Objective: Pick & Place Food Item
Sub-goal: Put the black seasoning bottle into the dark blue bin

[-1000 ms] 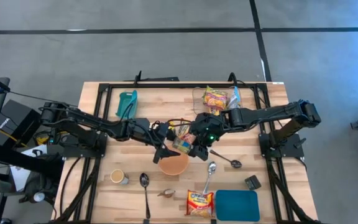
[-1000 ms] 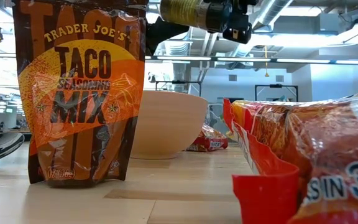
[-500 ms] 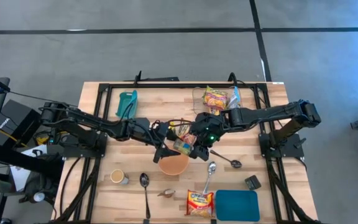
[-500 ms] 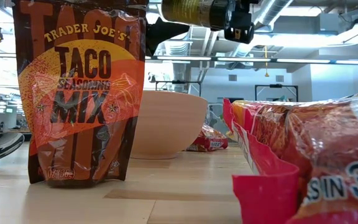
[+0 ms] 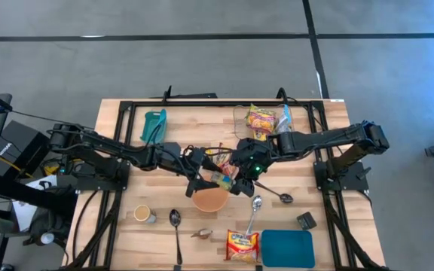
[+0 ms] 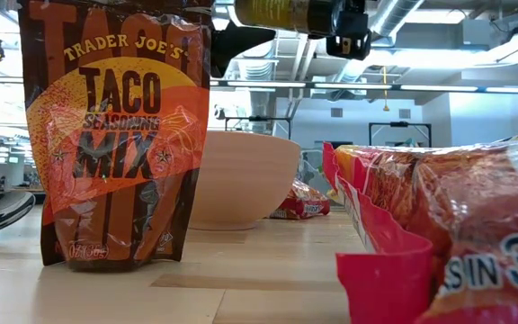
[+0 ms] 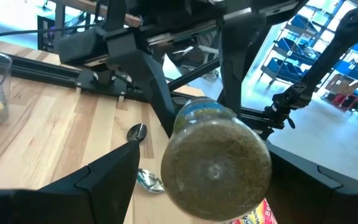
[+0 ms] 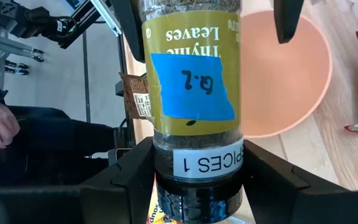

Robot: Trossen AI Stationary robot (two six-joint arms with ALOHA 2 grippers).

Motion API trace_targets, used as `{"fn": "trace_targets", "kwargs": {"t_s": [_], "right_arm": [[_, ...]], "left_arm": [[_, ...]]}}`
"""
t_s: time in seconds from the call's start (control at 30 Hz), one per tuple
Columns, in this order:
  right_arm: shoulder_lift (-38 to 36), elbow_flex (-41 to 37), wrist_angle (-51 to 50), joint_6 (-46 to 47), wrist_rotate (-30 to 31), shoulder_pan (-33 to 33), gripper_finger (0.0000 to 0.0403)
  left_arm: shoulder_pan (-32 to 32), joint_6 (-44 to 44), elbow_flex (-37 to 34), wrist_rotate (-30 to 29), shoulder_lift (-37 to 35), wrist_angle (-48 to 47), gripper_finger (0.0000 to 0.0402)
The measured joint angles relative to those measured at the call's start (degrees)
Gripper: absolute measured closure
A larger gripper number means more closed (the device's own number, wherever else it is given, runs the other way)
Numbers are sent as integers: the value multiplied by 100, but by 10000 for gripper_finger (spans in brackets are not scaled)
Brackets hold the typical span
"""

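High view looks straight down on the whole table [image 5: 126, 226]; low view sits at tabletop level; both wrist views close in on the spice jar [image 8: 194, 93], shared by all

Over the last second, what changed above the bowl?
The right claw, gripping the thyme-leaves spice jar with the blue tape label, drifted slightly along over the tan bowl. The left claw stayed open around the jar's end; table items unchanged.
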Motion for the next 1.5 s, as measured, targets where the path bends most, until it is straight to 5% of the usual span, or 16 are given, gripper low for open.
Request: {"fn": "trace_targets", "kwargs": {"t_s": [0.3, 0.7, 1.5], "right_arm": [[0, 0, 0, -2, 0, -4, 210], [0, 0, -15, -1, 17, -7, 210], [2, -2, -17, -2, 13, -7, 210]], "left_arm": [[0, -184, 0, 0, 0, -12, 110], [-2, -188, 0, 9, 0, -17, 210], [-2, -188, 2, 4, 0, -45, 206]]}}
